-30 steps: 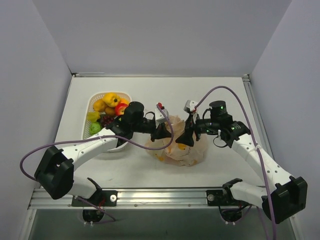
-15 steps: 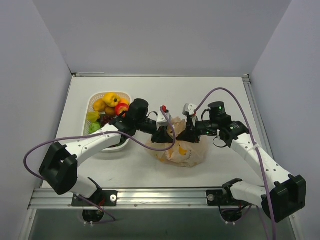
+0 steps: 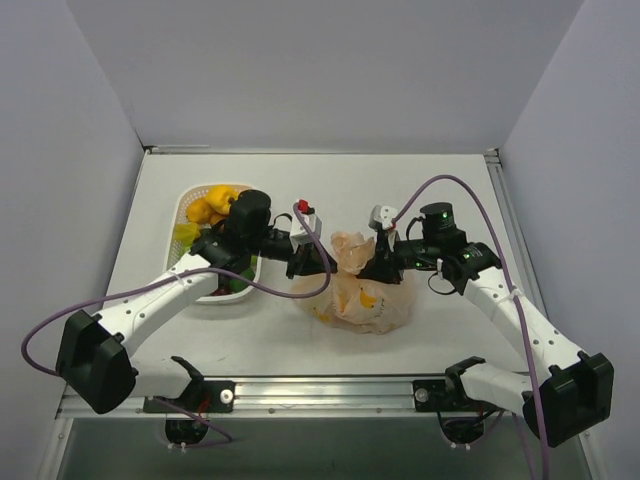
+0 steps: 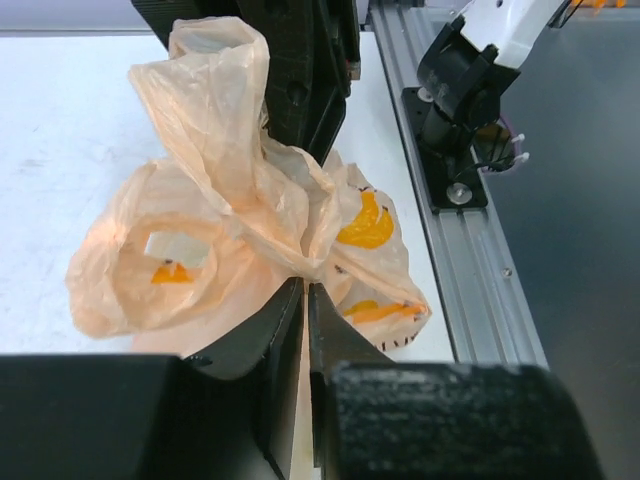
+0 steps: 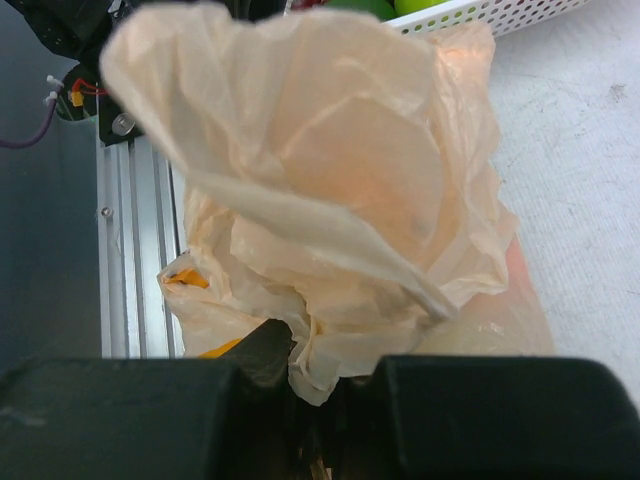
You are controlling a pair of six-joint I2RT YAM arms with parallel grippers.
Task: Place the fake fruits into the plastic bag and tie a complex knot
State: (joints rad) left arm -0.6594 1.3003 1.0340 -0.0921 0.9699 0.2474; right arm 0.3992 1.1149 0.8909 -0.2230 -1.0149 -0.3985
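- The plastic bag [image 3: 362, 295] lies on the table [image 3: 440, 190] just right of the white basket [image 3: 186, 208], clear of its rim.
- Its body spreads wider than deep. The gathered neck [image 3: 347, 246] stands up from it, with the ruffled mouth pointing upward.
- The left gripper [image 4: 306, 300] reaches out from beside the basket. Its fingers [image 4: 262, 330] are pinched almost together on a twisted fold low on the neck.
- The right gripper [image 5: 315, 365] meets the bag on the side away from the basket and is clenched on film that runs down between its fingers [image 5: 262, 350].
- Some of the fake fruits [image 3: 214, 203], yellow ones, still lie in the basket, partly hidden by the left arm. The right wrist view also shows green ones [image 5: 420, 4], cut off at the top edge.
- Orange patches [image 4: 365, 222] show on the bag's film; they are printed marks, not fruit inside.
- The bag's contents are hidden by crumpled film.
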